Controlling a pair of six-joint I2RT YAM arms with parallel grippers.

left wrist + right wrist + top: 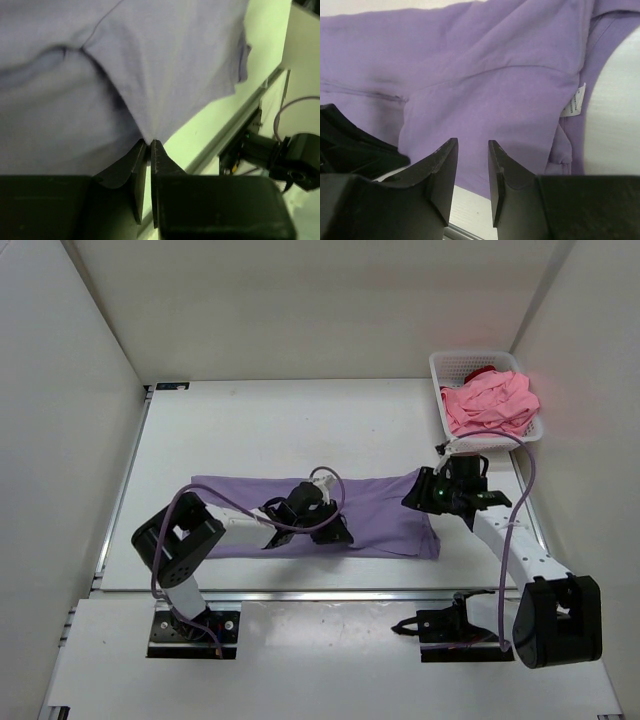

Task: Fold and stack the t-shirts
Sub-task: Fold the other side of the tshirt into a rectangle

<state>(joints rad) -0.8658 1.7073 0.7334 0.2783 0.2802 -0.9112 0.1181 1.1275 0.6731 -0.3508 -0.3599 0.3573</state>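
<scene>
Lavender t-shirt (375,505) lies across mid-table (250,430) as a long band, its folding seemingly half done; my left gripper (150,143) pinches its edge; my right gripper (472,144) hovers parted, empty; pink t-shirt (490,402) and dark red t-shirt (482,371) sit unfolded in the basket (437,371).

We view desk (300,430) from above-behind, 6 o'clock facing 12; our wrist views sit close over lavender t-shirt (150,60), shared by all.

walls (300,300): plain white | table (280,430): white, matte | light: even
</scene>
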